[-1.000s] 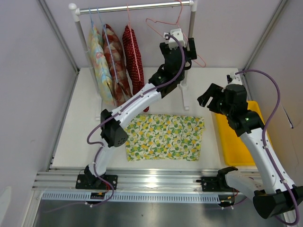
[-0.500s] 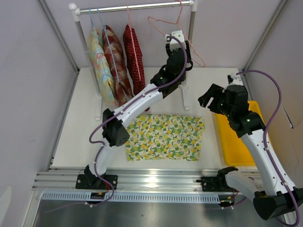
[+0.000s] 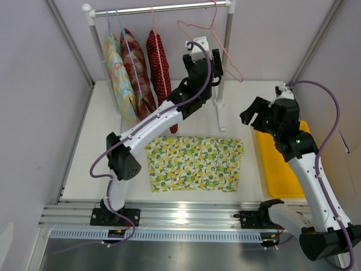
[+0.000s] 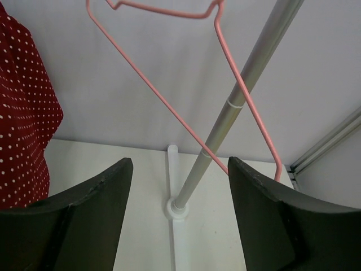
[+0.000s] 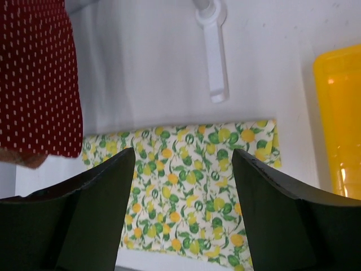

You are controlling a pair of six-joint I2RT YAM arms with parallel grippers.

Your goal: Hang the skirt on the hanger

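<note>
Pink wire first: the hanger (image 4: 158, 87) hangs bare by its hook from the rail (image 3: 163, 8) at the back, crossing the rack's upright pole (image 4: 248, 84), with no cloth on it. The skirt (image 3: 194, 164) lies spread flat on the table, well apart from it, between the 2 arm bases and the rack. So I judge the task barely begun, with nothing gripped and nothing threaded. My left gripper (image 4: 179, 161) is raised near the hanger with its jaws wide and empty, and the wire sits beyond the fingers, not between them. My right gripper (image 5: 183, 152) hovers off the skirt's right side, also spread wide and holding nothing. Left to do, as I read it: take the hanger, bring it to the skirt, and fit the 2 together.
</note>
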